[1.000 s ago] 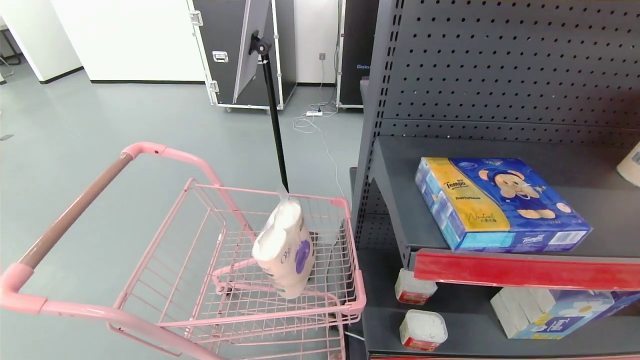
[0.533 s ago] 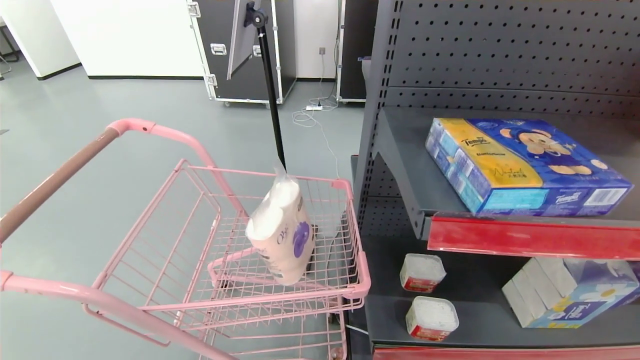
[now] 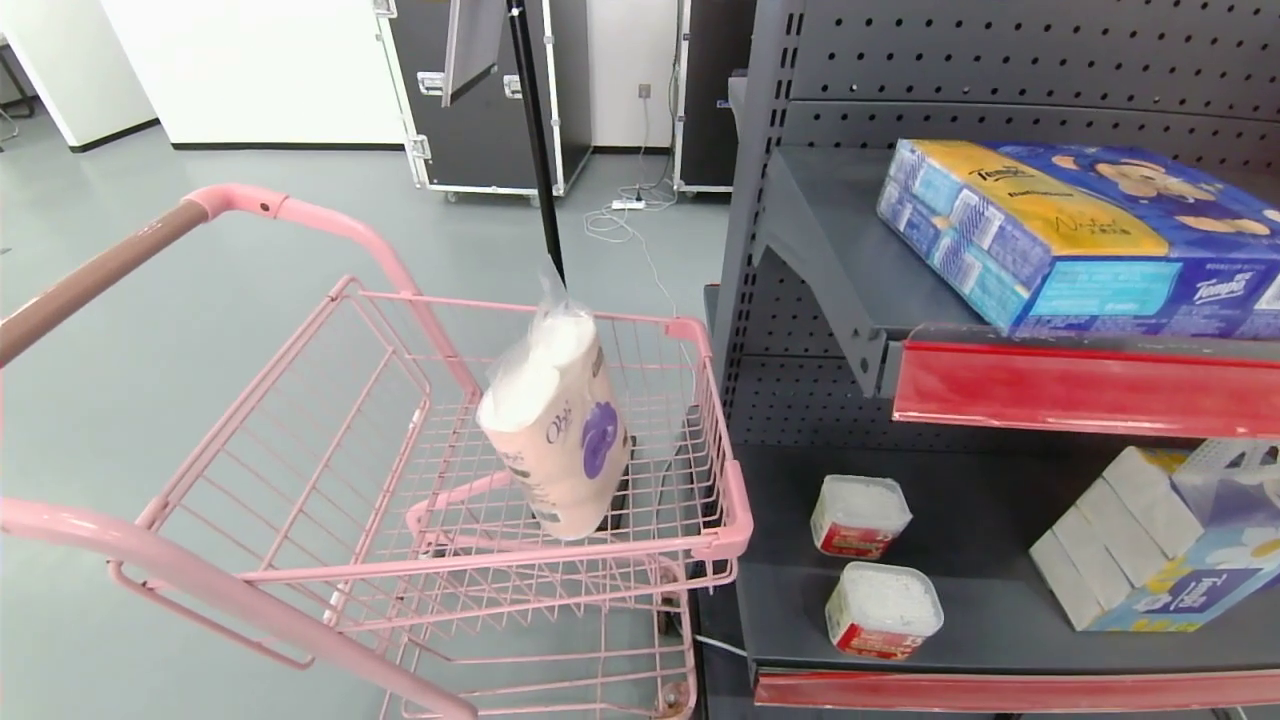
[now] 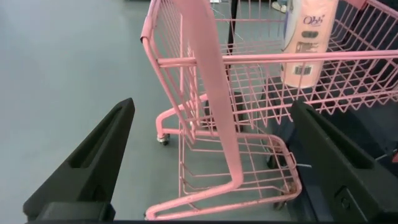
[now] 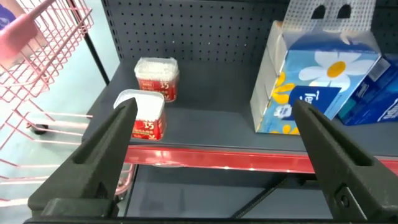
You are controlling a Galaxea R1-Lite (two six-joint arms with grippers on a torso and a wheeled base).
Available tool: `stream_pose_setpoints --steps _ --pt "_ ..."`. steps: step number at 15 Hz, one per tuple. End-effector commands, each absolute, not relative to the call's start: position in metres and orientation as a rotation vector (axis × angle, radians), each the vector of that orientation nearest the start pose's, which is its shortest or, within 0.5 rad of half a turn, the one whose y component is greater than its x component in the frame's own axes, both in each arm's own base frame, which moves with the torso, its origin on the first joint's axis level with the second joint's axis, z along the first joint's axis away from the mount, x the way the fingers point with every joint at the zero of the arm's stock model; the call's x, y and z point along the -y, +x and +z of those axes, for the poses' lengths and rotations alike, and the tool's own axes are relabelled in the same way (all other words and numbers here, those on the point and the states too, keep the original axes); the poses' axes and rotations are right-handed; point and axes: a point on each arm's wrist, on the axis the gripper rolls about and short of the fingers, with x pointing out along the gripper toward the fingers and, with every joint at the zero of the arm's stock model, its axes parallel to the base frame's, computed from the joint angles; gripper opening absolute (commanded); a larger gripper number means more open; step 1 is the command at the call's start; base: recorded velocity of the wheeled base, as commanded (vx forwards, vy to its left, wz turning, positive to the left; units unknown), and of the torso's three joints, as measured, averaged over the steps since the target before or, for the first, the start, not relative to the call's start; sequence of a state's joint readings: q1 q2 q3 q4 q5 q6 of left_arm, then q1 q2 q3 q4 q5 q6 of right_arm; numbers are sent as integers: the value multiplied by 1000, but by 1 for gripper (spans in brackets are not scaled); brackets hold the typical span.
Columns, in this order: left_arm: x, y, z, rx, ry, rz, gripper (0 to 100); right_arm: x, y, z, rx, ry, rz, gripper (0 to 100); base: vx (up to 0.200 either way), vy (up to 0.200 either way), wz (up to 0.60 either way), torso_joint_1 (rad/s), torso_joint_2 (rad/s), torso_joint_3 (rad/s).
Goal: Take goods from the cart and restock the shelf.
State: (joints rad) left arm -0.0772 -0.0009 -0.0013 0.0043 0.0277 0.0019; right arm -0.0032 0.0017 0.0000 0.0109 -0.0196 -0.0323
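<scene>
Black fingers of the right gripper spread wide before the dark grey metal shelf. Two small clear plastic tubs with red labels sit there, one just behind the other. The blue-and-white daisy-print tissue pack stands well apart, and the pink wire cart is alongside.

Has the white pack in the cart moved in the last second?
No. The whole head view shifted, so the camera moved; the white pack stands in the same spot against the cart's wire basket.

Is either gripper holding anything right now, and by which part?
Nothing is held: the left gripper and the right gripper are both open and empty.
</scene>
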Motion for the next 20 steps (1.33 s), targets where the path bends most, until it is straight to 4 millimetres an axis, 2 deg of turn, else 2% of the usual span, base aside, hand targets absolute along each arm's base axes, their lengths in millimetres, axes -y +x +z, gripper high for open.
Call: stream_pose_setpoints --steps 1,2,3,4,5,6,7,10,11,13,17,20 --pt "-2 -23 76 -1 8 -69 100 0 -23 74 -13 -32 -23 100 0 0 0 -7 90 66" --pt "0 -26 86 45 6 -150 100 0 -23 75 -11 -32 -23 100 0 0 0 0 0 0" --pt "-1 -41 125 194 -23 -188 100 0 -23 74 -13 -32 -23 100 0 0 0 0 0 0" --pt "0 -36 173 165 -110 -235 100 0 -23 74 -13 -32 -23 100 0 0 0 0 0 0" --pt "0 -33 188 152 -138 -266 100 0 -23 74 -13 -32 -23 100 0 0 0 0 0 0" --pt "4 -9 202 43 -114 -339 100 0 -23 74 -13 -34 -21 100 0 0 0 0 0 0" --pt "7 12 205 -32 -106 -347 100 0 -23 74 -13 -34 -23 100 0 0 0 0 0 0" --pt "17 96 224 -82 -128 -367 100 0 -23 74 -13 -34 -23 100 0 0 0 0 0 0" --pt "27 128 222 -108 -115 -401 100 0 -23 75 -11 -32 -23 100 0 0 0 0 0 0" --pt "48 167 203 -192 -108 -446 100 0 -23 75 -11 -32 -23 100 0 0 0 0 0 0" --pt "82 203 164 -363 -79 -537 100 0 -23 75 -11 -31 -21 100 0 0 0 0 0 0" --pt "96 217 145 -418 -62 -570 100 0 -23 75 -11 -31 -23 100 0 0 0 0 0 0"
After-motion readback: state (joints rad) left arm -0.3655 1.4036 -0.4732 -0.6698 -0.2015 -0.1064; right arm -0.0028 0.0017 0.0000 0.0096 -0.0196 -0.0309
